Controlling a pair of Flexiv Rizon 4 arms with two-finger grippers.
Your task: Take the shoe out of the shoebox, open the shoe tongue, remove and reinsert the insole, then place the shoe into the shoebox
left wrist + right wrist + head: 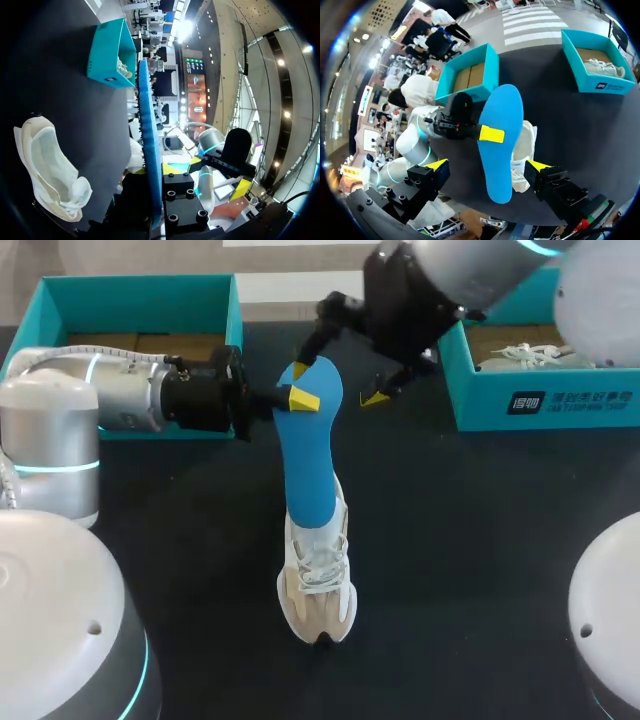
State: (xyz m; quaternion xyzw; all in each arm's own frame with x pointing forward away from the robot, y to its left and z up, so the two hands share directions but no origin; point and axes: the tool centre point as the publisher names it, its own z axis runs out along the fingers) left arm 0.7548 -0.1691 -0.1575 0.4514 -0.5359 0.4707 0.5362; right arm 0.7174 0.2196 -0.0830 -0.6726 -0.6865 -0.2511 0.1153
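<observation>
left gripper (298, 397) is clamped on the blue insole (308, 455), held upright above the white sneaker (318, 585). right gripper (487, 165) hangs spread apart around the insole's end farthest from the sneaker. the risk i see: pinched at one spot, the floppy insole buckles and misses the sneaker's opening.

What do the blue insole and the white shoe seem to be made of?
The blue insole looks like thin matte foam, perhaps fabric-faced: it has no shine and stands stiffly without drooping. The white shoe looks like soft mesh textile: its sides appear slightly see-through and crumpled. Neither is certain.
</observation>
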